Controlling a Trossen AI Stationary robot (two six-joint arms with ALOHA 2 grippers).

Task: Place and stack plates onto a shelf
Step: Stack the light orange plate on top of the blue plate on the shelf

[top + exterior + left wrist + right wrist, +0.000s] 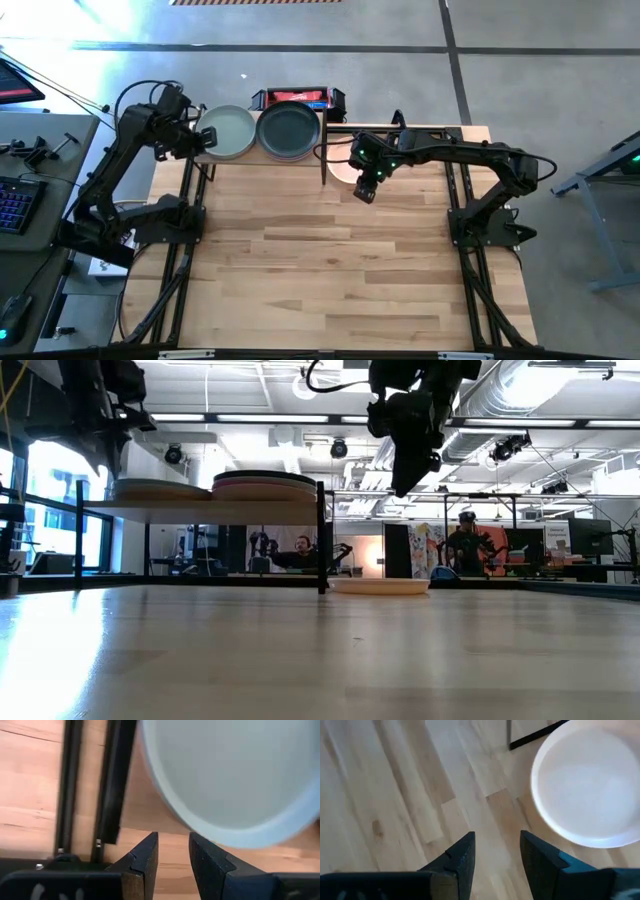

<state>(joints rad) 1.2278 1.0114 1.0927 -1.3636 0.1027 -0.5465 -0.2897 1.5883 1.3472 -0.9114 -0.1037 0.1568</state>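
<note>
Bare plank-patterned wooden counter [330, 260] fills the lower half of the high view, with all the action along its upper edge. At the upper centre-right of that view the right hand [364, 192] hangs with its two dark fingers parted and nothing between them, just below a round pale peach matte plate [343, 160] that lies flat on the counter, partly hidden under the right arm. In the right wrist view the same plate [590, 790] sits at the upper right of the frame, beyond and to one side of the open fingertips, so the hand is beside its rim rather than over it. Being round, the plate has no long axis; I judge the near rim is what counts. Immediately left of the plate stands the small light-wood shelf with thin black posts [325, 160], carrying a stack topped by a dark green plate [288, 131] and, left of it, one topped by a sage green plate [227, 132]. The left hand [205, 135], fingers slightly apart and empty, waits at the sage plate's left rim. The right arm is clearly nearer the peach plate, with the shelf to its left in frame.
</note>
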